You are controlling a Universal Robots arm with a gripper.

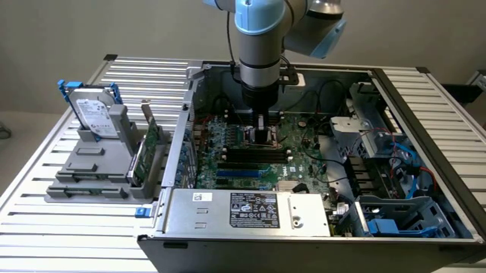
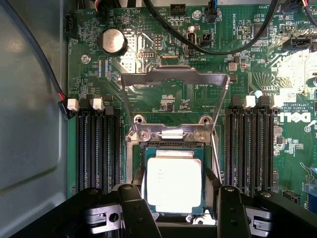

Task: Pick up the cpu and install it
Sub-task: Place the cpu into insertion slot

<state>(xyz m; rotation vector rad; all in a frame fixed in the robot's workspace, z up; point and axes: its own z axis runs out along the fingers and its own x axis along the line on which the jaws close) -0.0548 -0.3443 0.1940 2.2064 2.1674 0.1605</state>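
On the slatted table (image 1: 425, 96) the open computer case (image 1: 304, 250) is lying on its side, and the arm (image 1: 262, 62) is reaching straight down into it, its wrist standing upright over the middle of the motherboard (image 1: 304, 165), between the banks of memory slots. The step in hand appears to be the installing itself rather than the picking up: in the wrist view the socket (image 2: 171, 144) is sitting directly under the tool, with its metal load plate (image 2: 173, 74) swung back and standing clear. The cpu (image 2: 174, 183) is lying square within the socket's frame, its pale metal top facing up, though whether it is fully seated or hanging just above the contacts I cannot tell. The gripper (image 2: 176, 177) is grasping the cpu, with its dark fingertips (image 2: 133, 198) bearing on two opposite edges of the chip. Judging from this, whatever is done here is calling for a level chip, edges kept parallel to the frame, purely vertical travel with no sideways drag across the contacts, and a load plate staying out of the way.
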